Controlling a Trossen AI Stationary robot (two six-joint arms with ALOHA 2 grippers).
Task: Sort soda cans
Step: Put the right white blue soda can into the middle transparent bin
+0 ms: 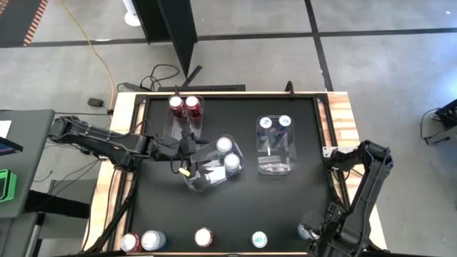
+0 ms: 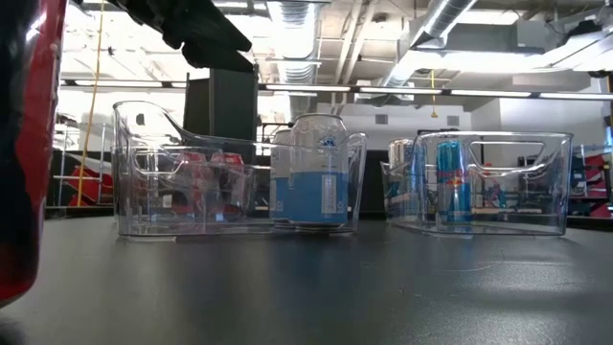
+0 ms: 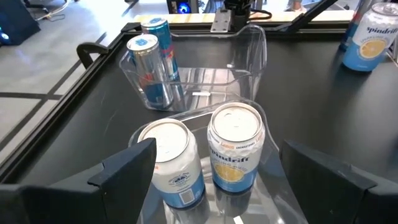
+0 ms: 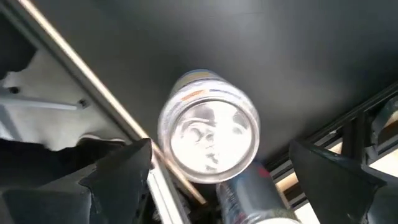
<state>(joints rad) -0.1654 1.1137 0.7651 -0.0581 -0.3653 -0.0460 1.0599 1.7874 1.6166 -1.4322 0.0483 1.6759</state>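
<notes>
The left gripper (image 1: pixel 187 158) hovers over the middle clear bin (image 1: pixel 207 178), its fingers (image 3: pixel 127 171) spread wide and holding nothing; two silver-white cans (image 3: pixel 235 146) stand upright in that bin just beyond them. Two red cans (image 1: pixel 184 106) sit in the far-left bin (image 1: pixel 187 125), and two slim blue cans (image 1: pixel 275 122) in the right bin (image 1: pixel 275 160). More cans (image 1: pixel 203 237) line the near edge of the black tabletop (image 1: pixel 285 207). The right gripper (image 1: pixel 314 234) hangs at the near right corner, fingers (image 4: pixel 118 171) wide open and empty, above an upright can (image 4: pixel 208 134).
</notes>
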